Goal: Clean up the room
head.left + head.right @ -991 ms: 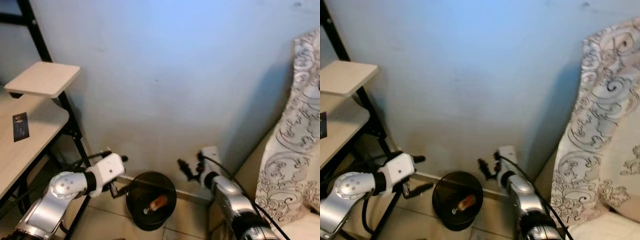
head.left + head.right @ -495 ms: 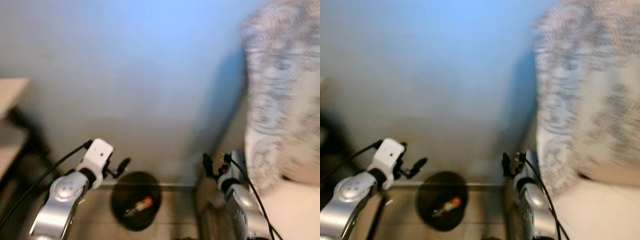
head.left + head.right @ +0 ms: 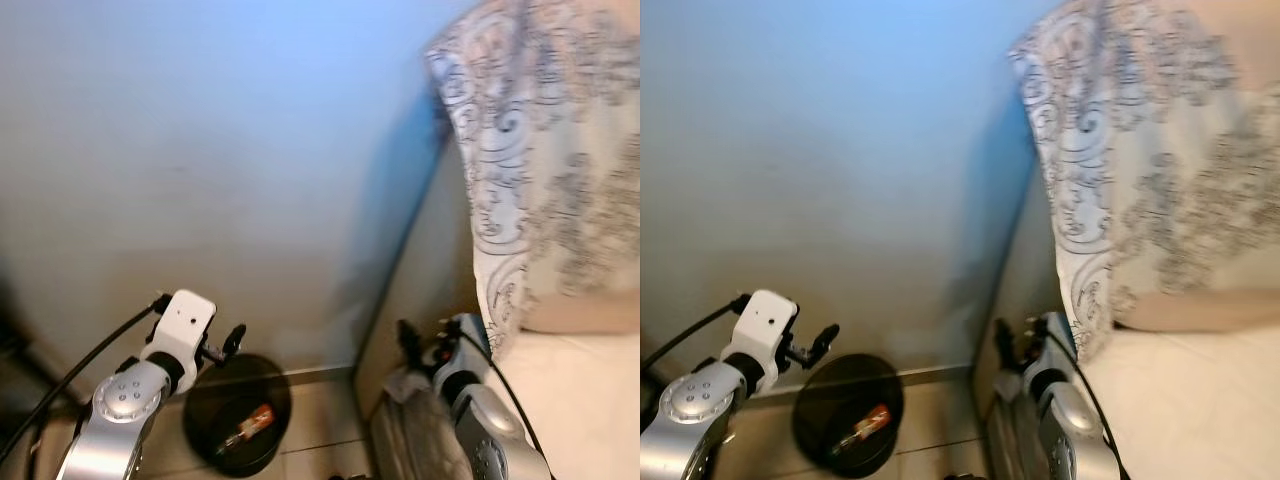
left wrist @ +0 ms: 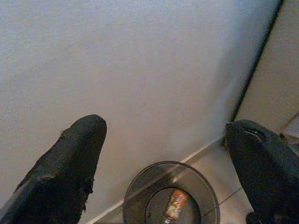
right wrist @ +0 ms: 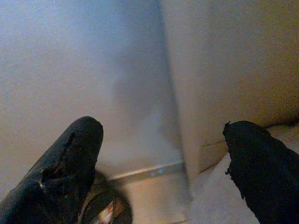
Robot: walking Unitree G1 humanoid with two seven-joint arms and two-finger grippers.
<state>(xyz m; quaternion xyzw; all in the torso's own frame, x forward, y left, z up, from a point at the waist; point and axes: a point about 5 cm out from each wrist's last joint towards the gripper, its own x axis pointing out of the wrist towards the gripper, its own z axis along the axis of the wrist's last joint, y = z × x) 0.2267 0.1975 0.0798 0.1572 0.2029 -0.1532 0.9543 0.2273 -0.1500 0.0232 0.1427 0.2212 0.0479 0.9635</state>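
Note:
A round black waste bin (image 3: 200, 425) stands on the tiled floor against the pale blue wall. An orange wrapper (image 3: 256, 420) lies inside it, and it also shows in the left wrist view as the orange wrapper (image 4: 175, 204) in the bin (image 4: 140, 196). My left gripper (image 3: 226, 346) hovers high above the bin, open and holding nothing. My right gripper (image 3: 420, 338) is raised by the bed's corner, also open and holding nothing. In the wrist views, the left gripper (image 4: 166, 128) and the right gripper (image 5: 163, 130) have their fingers spread wide.
A bed with a white mattress (image 3: 585, 400) and a grey-patterned cover (image 3: 540, 170) takes up the right side. Its beige side panel (image 3: 420, 280) stands close to the bin. A pale crumpled scrap (image 3: 398, 384) lies at the bed's corner.
The camera has swung to the right: the desk and shelf have left the view and the bed now fills more of it. Both grippers stay open, and the wrapper stays in the bin.

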